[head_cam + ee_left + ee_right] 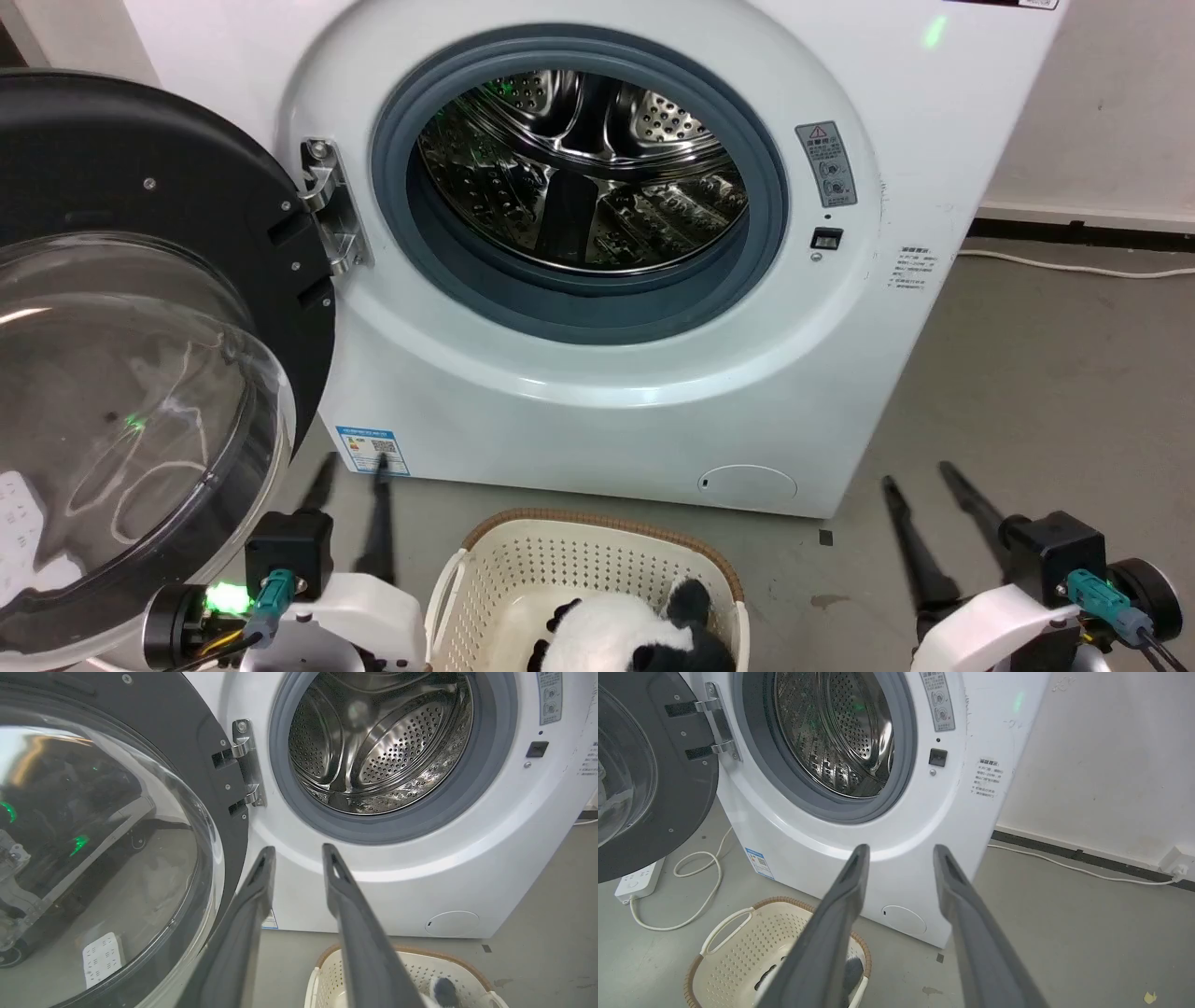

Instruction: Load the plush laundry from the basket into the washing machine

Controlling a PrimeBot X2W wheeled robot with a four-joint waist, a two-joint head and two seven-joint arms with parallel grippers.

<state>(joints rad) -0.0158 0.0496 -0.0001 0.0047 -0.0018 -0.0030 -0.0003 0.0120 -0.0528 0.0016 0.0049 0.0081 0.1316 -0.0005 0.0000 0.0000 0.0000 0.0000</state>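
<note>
**Start pose: door open, panda in basket, both grippers empty.**

Panda (pixel 616 639) lies in the basket (pixel 579 518) on the floor just in front of the washer (pixel 607 411), between the two arms, so either can likely reach it. Left gripper (pixel 351 464) and right gripper (pixel 916 474) both have fingers apart and hold nothing, flanking the basket and pointing at the washer. Door (pixel 140 373) is swung wide left, leaving the drum (pixel 579 187) mouth clear for loading. Panda is fluffy black-and-white and should squash under a pinch. Basket is rigid perforated cream plastic with a brown woven-look rim. Drum is shiny holed steel behind a grey rubber seal (pixel 448 271). Door is a clear dome in a black ring.
</note>
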